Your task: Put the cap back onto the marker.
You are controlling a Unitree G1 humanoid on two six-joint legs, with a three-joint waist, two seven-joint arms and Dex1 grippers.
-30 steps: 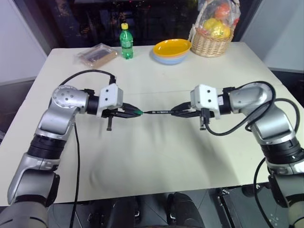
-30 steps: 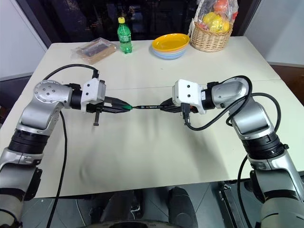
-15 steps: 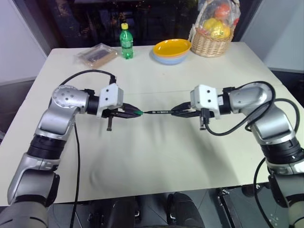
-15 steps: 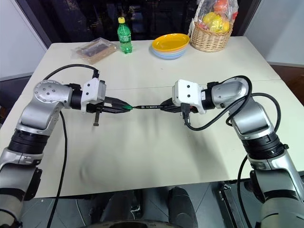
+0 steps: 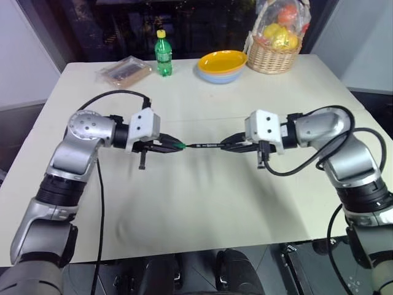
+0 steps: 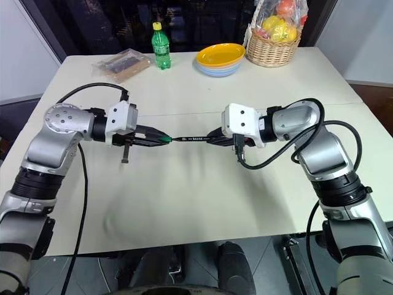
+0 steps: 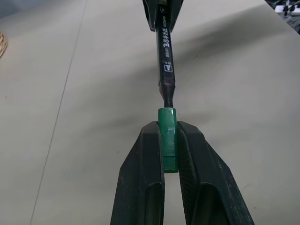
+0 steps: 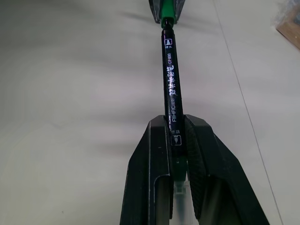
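Nothing has moved: mid-frame, left claw (image 7: 169, 140) grips the cap (image 7: 167, 138), right claw (image 8: 176, 136) the marker (image 8: 170, 79), tip seemingly inside the cap.

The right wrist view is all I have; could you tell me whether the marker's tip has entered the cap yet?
Observer: In the left wrist view the marker has its tip just inside the mouth of the green cap, not pushed fully home.
Operator: Thank you. Is the cap held straight?
Observer: Yes, the left gripper is shut on the cap, which lies in line with the marker.
Operator: Is anything near the work?
Observer: No; a green bottle, yellow bowl and fruit basket stand at the table's far edge.
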